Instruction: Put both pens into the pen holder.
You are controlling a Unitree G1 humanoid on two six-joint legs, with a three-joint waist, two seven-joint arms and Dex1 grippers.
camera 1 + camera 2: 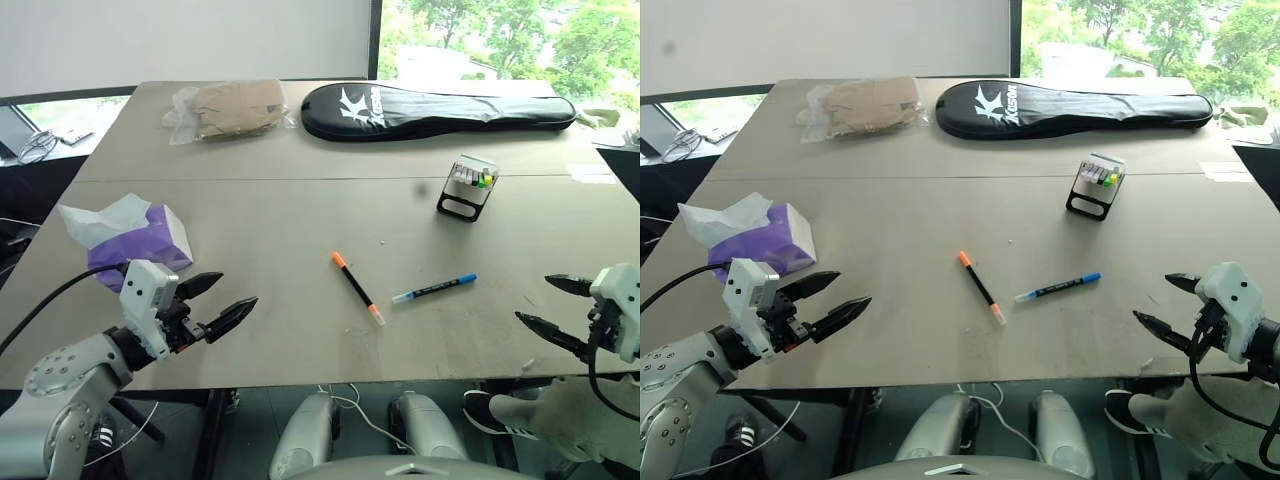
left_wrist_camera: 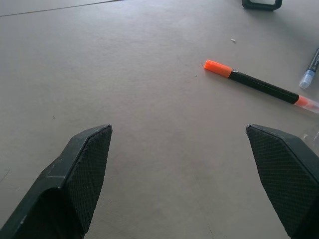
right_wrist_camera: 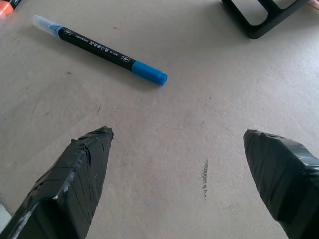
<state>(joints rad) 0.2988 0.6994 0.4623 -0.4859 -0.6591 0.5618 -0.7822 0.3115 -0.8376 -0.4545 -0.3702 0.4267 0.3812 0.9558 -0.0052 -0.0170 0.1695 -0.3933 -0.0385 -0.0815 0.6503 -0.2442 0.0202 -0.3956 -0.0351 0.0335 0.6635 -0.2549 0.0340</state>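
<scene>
While both pens lay loose on the desk (image 1: 250,220), neither claw had hold of anything. The left claw (image 1: 218,300) hung over the near left edge of the desk with its two black fingers spread wide, and nothing sat between them. The right claw (image 1: 556,304) hung over the near right edge, its fingers likewise spread wide and bare.

The orange pen (image 1: 358,288) lay near the middle of the desk, one orange end pointing away from the robot and the other toward it. Just to its right lay the blue pen (image 1: 435,289), with its blue cap toward the right and slightly farther back, and its pale tip close to the orange pen's nearer end; the two did not touch. The left wrist view showed the orange pen (image 2: 261,86) ahead of the open fingers, well apart from them. The right wrist view showed the blue pen (image 3: 99,49) ahead of that claw's fingers, also apart from them.

The pen holder (image 1: 468,187) stood farther back on the right half of the desk, well beyond both pens, with coloured caps showing at its top. Behind it a long black racket bag (image 1: 437,109) lay along the far edge. A clear plastic bag with something brown inside (image 1: 228,109) lay at the far left, and a purple tissue box (image 1: 135,238) stood at the left edge, near the left claw.
</scene>
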